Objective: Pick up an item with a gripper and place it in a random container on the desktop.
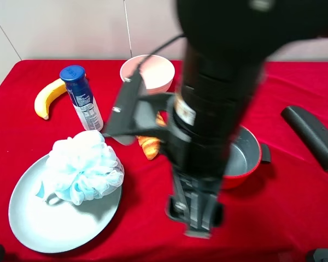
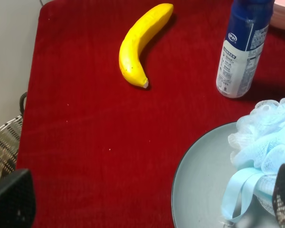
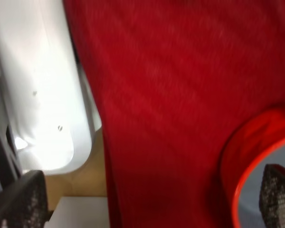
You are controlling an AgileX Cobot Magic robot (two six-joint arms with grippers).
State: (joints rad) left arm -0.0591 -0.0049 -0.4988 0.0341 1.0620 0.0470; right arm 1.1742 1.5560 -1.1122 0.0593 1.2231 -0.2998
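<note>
The pouf (image 1: 85, 166) is shown lying on the plate (image 1: 49, 226) near the desk's front left corner. It is judged light, soft and compressible, best taken by its ribbon loop (image 2: 241, 190) or bunched mesh. Both sets of jaws are seen spread, nothing between them. The bottle's (image 2: 241, 52) label print cannot be read.

the exterior high camera is looking down from above onto the red cloth (image 1: 295, 218). the left wrist camera is hanging close over the plate (image 2: 199, 185), sharing it with the high view. the right wrist camera is sitting very near the red pot (image 3: 242, 156), blurred.
</note>
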